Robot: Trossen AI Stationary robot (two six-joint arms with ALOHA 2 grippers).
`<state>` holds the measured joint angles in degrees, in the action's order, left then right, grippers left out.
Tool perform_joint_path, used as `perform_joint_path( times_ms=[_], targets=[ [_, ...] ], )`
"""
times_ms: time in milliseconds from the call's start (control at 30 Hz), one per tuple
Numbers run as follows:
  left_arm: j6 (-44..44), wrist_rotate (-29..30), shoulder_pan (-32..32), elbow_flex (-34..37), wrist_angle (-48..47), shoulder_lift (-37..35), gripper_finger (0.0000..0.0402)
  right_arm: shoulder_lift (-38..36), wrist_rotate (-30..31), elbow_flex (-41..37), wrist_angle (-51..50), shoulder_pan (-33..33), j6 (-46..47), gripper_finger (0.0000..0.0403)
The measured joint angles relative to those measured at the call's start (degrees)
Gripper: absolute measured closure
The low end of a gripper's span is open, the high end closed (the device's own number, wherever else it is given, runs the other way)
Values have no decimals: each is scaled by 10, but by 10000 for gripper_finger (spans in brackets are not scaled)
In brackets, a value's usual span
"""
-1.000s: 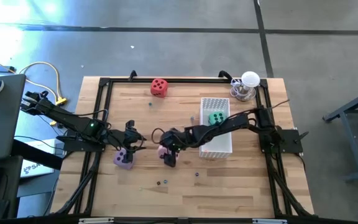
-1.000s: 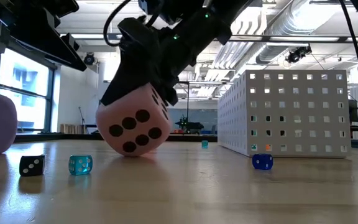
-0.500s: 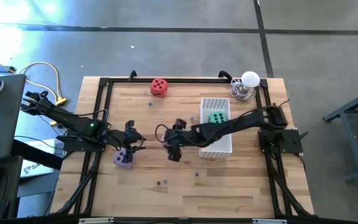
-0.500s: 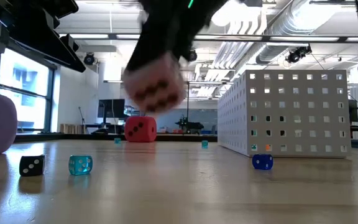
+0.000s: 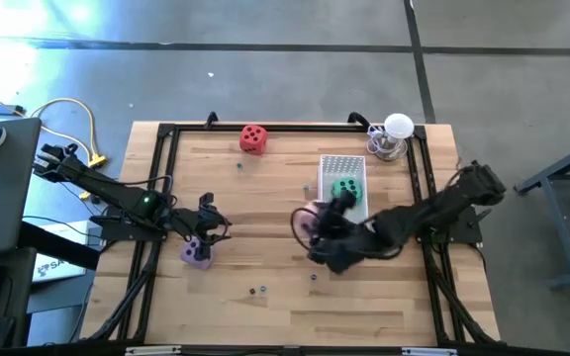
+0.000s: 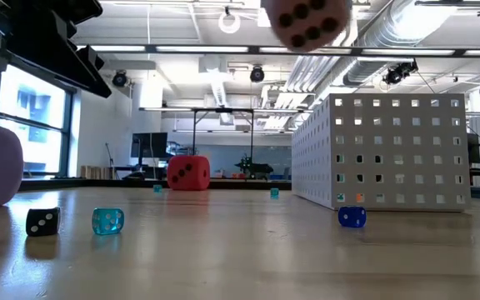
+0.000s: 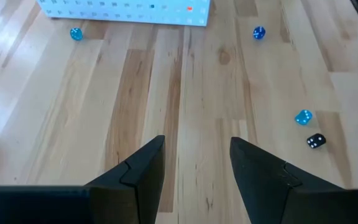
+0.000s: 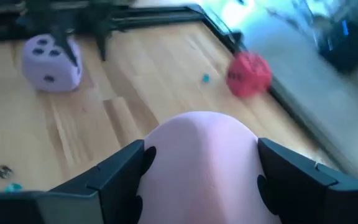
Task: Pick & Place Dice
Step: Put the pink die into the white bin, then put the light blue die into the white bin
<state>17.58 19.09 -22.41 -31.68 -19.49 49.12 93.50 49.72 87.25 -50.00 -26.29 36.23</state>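
Note:
My right gripper [image 5: 317, 232] is shut on the pink die [image 8: 201, 162], high above mid-table just left of the white perforated box [image 5: 349, 229]. In the low view the pink die [image 6: 311, 21] shows at the top of the picture. The green die [image 5: 344, 188] lies inside that box. The red die [image 5: 253, 138] rests on the table by the far edge. The purple die [image 5: 197, 254] sits on the table at the left, just near-side of my left gripper [image 5: 208, 220]. The left gripper [image 7: 194, 168] is open with only bare wood between its fingers. My right gripper pinches the pink die by two opposite faces, one finger [image 8: 120, 180] on one face and the other finger [image 8: 291, 180] on the face across from it. The fingers slant downward, coming from the table's right side. The die is lifted well clear of the table.
Small dice lie on the near part of the table: black [image 6: 42, 221], cyan [image 6: 107, 221] and blue [image 6: 352, 217]. A glass object [image 5: 394, 138] stands at the far right corner. Black frame rails [image 5: 161, 178] run along the table's edges.
My right gripper has lifted the pink die off the table, risen high and swung toward the table's right, up to the white box, tipping from steeply down to a shallower slant. The die has gone from resting on the wood to hanging clear. The left arm has kept still.

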Motion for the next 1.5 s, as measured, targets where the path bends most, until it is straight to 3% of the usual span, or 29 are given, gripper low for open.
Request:
perform_joint_path(
  times_ms=[133,300,433,700,800,867,1167,1367,1500],
  targets=[
    [3,0,0,0,1,2,227,-4,75,-6,-148,-37,188,131],
    [3,2,2,0,4,3,227,-4,88,-72,-175,-42,320,134],
    [5,2,2,0,5,3,227,-4,73,-127,-165,-27,375,136],
    [1,2,2,0,6,3,227,-4,71,-184,-141,3,391,135],
    [1,2,2,0,6,3,227,-4,61,-186,-128,15,392,49],
    [1,2,2,0,6,3,227,-4,55,-186,-121,21,390,26],
    [0,2,2,0,6,3,227,-4,63,-186,-120,24,340,156],
    [0,2,2,0,6,3,227,-21,104,-185,-93,23,335,194],
    [0,2,2,0,6,3,227,-38,120,-185,-27,14,266,203]
  ],
)
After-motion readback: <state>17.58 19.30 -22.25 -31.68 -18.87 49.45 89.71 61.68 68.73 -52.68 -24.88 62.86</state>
